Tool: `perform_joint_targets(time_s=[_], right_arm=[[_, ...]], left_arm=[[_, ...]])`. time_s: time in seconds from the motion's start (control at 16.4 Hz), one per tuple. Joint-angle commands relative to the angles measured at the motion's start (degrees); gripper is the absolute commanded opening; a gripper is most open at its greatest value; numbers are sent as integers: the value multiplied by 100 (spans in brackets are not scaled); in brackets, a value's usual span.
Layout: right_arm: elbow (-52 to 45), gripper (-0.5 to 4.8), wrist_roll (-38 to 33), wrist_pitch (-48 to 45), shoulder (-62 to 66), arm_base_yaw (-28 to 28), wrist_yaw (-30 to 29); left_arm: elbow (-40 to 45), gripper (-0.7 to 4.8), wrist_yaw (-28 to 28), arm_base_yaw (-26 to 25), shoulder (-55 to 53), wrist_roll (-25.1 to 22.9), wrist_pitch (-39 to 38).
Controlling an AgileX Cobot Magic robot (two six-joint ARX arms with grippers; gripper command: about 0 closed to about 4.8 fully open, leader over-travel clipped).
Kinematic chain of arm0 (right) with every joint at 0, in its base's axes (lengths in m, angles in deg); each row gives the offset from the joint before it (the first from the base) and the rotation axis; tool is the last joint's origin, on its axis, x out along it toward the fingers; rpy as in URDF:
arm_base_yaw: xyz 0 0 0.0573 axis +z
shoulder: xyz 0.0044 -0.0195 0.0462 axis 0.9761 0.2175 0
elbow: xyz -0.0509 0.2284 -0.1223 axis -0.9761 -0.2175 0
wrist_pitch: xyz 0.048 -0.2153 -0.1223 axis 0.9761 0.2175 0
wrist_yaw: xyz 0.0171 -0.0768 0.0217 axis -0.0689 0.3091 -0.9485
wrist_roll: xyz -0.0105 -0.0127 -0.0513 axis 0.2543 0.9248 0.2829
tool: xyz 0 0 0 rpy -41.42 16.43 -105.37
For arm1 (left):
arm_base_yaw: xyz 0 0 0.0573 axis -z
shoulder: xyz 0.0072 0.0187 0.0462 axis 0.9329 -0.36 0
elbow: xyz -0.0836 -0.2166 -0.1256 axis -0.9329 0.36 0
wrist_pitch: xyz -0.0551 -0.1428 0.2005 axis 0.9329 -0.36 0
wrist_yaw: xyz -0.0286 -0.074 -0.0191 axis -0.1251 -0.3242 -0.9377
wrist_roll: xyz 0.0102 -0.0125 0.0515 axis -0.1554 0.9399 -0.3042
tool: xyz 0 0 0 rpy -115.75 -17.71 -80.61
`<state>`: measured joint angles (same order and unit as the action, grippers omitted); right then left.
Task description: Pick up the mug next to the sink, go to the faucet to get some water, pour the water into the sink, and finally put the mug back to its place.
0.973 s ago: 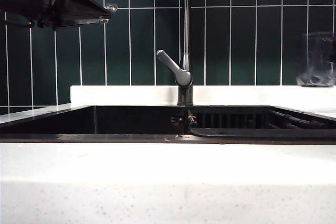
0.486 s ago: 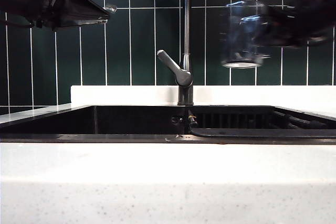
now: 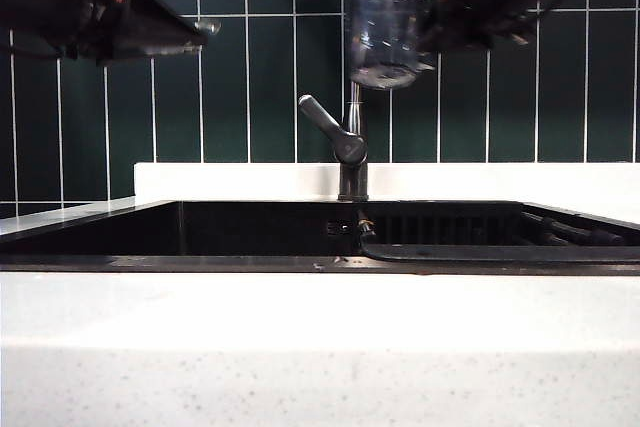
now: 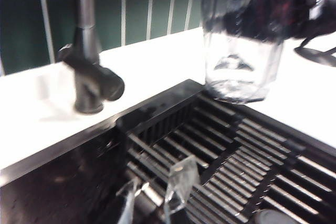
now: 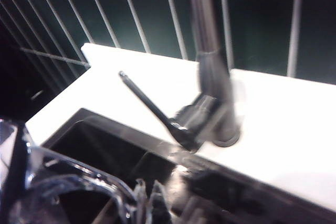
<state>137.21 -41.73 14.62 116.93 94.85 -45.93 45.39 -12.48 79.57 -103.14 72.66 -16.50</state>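
The clear faceted mug (image 3: 385,17) hangs high in the exterior view, upright, in front of the faucet's thin pipe (image 3: 353,117) and above its grey lever (image 3: 325,125). My right gripper (image 3: 425,2) reaches in from the upper right and is shut on the mug's wall. In the right wrist view its fingertips (image 5: 149,198) pinch the glass rim (image 5: 63,182). My left gripper (image 3: 205,25) hovers at the upper left, well away from the faucet, and its clear fingers (image 4: 181,182) stand slightly apart with nothing between them. The black sink (image 3: 260,227) lies below. No water shows.
A white counter (image 3: 320,347) runs in front of the sink, and a white ledge (image 3: 230,179) runs behind it under a dark green tiled wall. The sink's ribbed section (image 4: 236,150) lies under the mug, with a round drain (image 4: 275,217) nearby.
My right arm has carried the mug from the far right leftward and upward, until it now hangs at the faucet pipe. The left gripper has stayed where it was.
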Motion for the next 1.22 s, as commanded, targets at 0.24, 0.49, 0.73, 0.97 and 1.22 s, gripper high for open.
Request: perform_joint_targets(time_s=[0.24, 0.49, 0.73, 0.97, 1.22], right_arm=[[975, -5, -383, 514, 302, 251, -153], [1416, -5, -487, 675, 579, 249, -291], [1563, -5, -496, 691, 686, 245, -341], [1565, -5, -492, 691, 686, 234, -385], [1591, -5, -492, 686, 684, 234, -382]], left_arm=[[-35, 84, 7, 4, -439, -127, 96], [-518, 84, -468, -127, -986, -118, 96], [-1840, 105, -1635, -446, -2264, 212, 96], [-3342, 355, -2507, -538, -3639, 977, 87], [-4068, 355, -2524, -535, -4234, 973, 37]])
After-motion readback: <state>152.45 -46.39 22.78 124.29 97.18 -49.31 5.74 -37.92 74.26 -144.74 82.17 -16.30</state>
